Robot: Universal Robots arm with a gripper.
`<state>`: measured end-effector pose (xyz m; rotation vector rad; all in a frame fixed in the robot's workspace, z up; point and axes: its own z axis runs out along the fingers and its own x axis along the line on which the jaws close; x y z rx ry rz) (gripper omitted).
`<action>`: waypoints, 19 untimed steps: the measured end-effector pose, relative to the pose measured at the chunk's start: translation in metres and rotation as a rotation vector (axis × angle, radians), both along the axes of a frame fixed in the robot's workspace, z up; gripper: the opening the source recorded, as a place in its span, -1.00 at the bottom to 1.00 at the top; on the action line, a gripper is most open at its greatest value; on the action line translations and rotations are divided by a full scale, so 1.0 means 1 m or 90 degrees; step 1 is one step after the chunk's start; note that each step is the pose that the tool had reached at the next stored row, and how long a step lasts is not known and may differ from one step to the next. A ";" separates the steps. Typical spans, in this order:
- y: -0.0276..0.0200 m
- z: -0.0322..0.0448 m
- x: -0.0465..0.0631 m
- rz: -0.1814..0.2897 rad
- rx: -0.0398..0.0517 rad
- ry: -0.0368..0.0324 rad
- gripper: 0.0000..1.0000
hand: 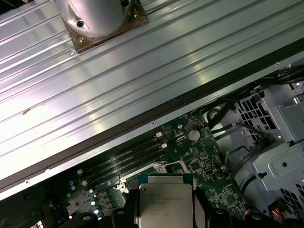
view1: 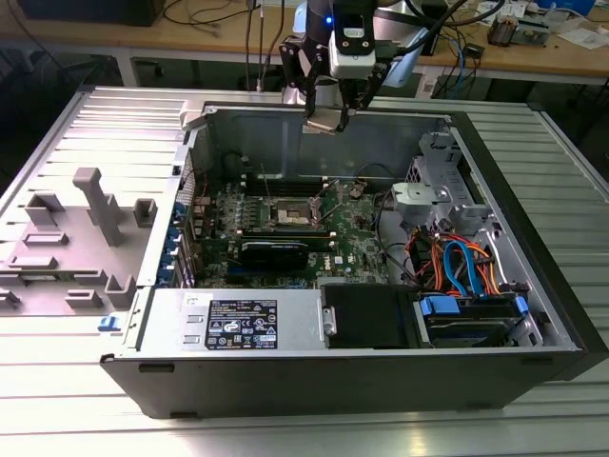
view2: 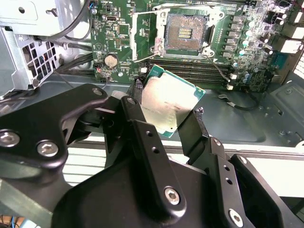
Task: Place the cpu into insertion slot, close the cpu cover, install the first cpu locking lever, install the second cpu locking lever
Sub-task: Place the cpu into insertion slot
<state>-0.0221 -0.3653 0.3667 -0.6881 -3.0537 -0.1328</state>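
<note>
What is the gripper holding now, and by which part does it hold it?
The gripper holds the cpu, clamped at two opposite side edges, with the metal top left free.

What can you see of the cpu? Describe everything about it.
The cpu is a small flat square chip: dull silver metal top with faint print, green rim. The gripper clamps two opposite edges with its black fingers, holding it tilted in the air over the case, apart from the empty slot.

The picture's edge cuts off the cpu [hand: 164,204] in the first wrist view. In the second wrist view, fingers [view2: 145,133] hide part of its rim
</note>
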 end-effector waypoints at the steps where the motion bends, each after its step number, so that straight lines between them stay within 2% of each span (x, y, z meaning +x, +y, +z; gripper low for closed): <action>1: 0.0000 0.0000 0.000 0.000 0.0000 0.0000 0.08; 5: -0.0001 -0.0002 0.000 -0.007 -0.0003 0.0000 0.08; 12: -0.0001 -0.0022 0.000 -0.055 -0.0004 0.0000 0.08; 19: -0.0001 -0.0067 0.000 -0.141 -0.0008 0.0002 0.08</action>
